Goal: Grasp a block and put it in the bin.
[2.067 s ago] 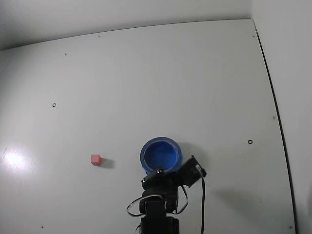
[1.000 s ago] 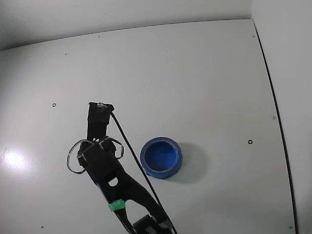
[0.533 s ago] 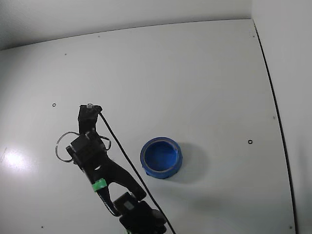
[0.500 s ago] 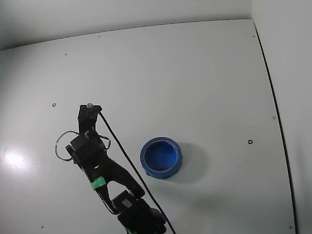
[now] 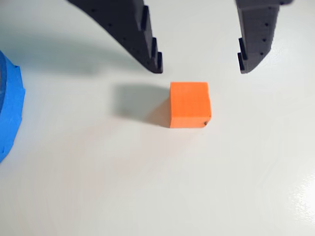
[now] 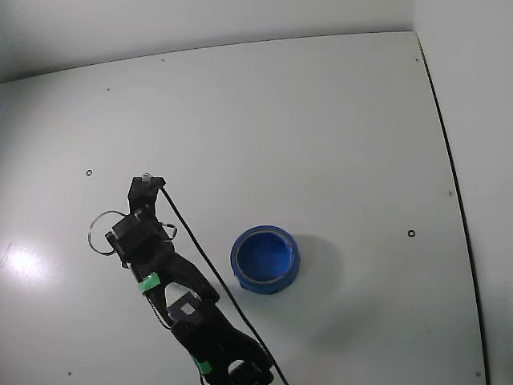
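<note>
In the wrist view a small orange cube, the block (image 5: 189, 104), sits on the white table. My gripper (image 5: 201, 69) is open, and its two black fingertips hang just beyond the block, one to either side, without touching it. The blue bin (image 5: 10, 108) shows as a piece of rim at the left edge. In the fixed view the bin (image 6: 268, 286) is a round blue bowl near the table's middle, and it is empty. My black arm (image 6: 160, 273) lies to its left. The block does not show in that view.
The white table (image 6: 321, 120) fills the fixed view. A black cable (image 6: 216, 281) runs along the arm, close to the bin's left side. The table's right edge (image 6: 453, 184) borders a wall.
</note>
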{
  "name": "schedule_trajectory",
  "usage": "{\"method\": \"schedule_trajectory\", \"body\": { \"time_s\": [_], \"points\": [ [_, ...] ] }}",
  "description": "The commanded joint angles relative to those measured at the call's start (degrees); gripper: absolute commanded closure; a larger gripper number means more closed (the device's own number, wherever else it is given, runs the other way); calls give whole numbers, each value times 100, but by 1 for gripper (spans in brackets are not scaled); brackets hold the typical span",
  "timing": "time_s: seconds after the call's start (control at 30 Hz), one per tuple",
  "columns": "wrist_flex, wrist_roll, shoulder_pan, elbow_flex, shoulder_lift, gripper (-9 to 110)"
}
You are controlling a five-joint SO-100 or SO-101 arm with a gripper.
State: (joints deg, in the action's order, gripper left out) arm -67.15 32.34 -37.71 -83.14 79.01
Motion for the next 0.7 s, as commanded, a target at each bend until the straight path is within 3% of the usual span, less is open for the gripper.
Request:
{"method": "schedule_trajectory", "body": {
  "time_s": [0.0,0.23,0.47,0.67],
  "points": [
    [308,88,0,554,-26,79],
    [1134,88,0,448,-158,79],
    [1204,202,0,439,-132,79],
    [1195,536,0,431,-158,95]
  ]
}}
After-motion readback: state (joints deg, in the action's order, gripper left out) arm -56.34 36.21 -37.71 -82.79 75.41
